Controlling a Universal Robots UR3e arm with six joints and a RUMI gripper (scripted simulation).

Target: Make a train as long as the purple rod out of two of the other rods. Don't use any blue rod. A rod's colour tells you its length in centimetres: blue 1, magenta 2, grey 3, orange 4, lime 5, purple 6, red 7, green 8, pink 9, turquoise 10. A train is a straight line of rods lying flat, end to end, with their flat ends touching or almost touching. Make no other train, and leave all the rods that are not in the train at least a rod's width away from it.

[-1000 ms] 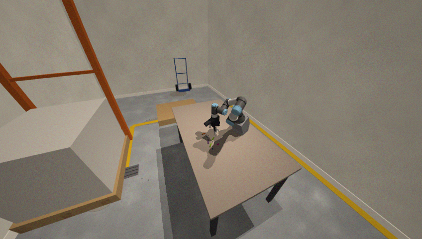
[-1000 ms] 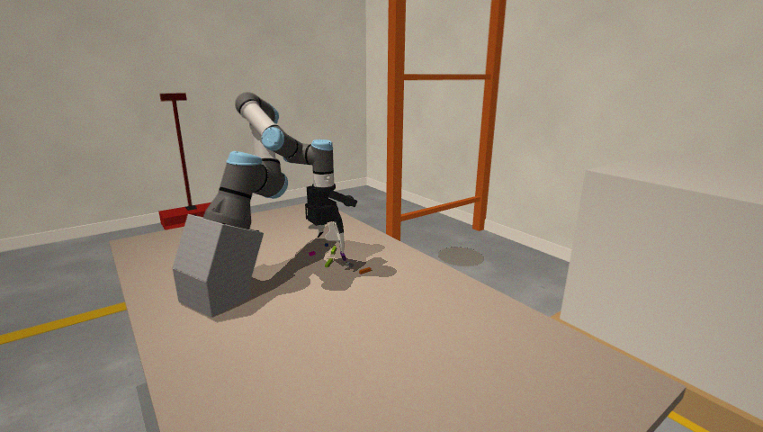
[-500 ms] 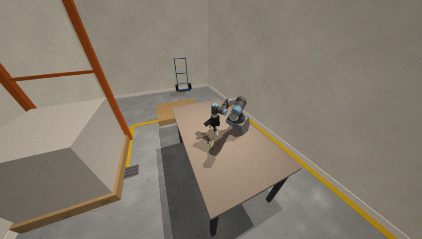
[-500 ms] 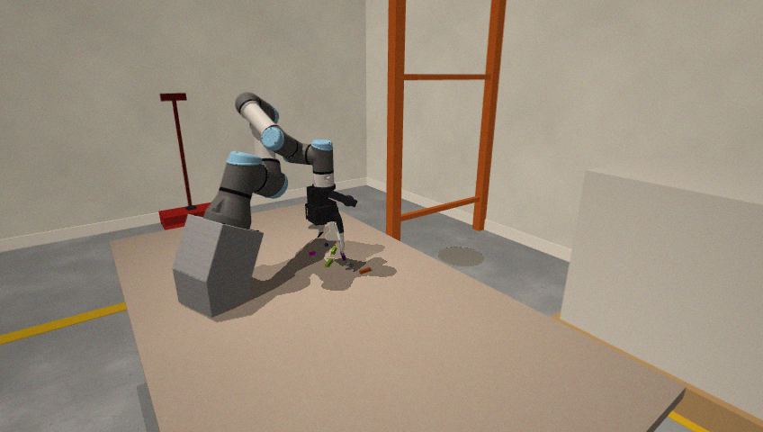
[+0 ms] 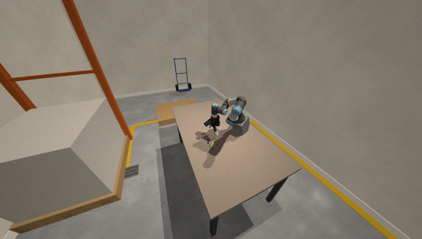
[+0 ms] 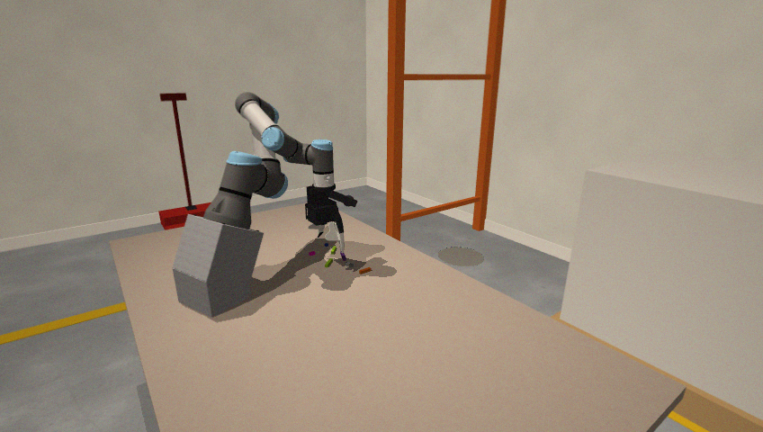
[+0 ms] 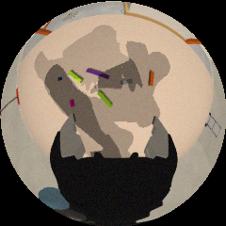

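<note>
Several short rods lie flat on the tan table [image 5: 251,171] [image 6: 374,347] in the arm's shadow. In the wrist view a purple rod [image 7: 97,72] [image 6: 343,256] lies in the middle, with one lime rod [image 7: 75,76] to its left and a second lime rod [image 7: 104,98] just below it. A grey rod [image 7: 126,82] and an orange rod [image 7: 151,77] [image 6: 364,270] [image 5: 203,133] lie to the right. A magenta rod [image 7: 72,103] [image 6: 311,253] and a tiny blue rod [image 7: 59,78] lie at the left. All the rods lie apart. My gripper [image 7: 114,115] [image 6: 330,235] [image 5: 213,127] is open and empty, hovering above the cluster.
The arm's grey base block [image 6: 214,267] [image 5: 241,124] stands on the table close to the rods. An orange rack [image 6: 396,117] stands beyond the table's far edge.
</note>
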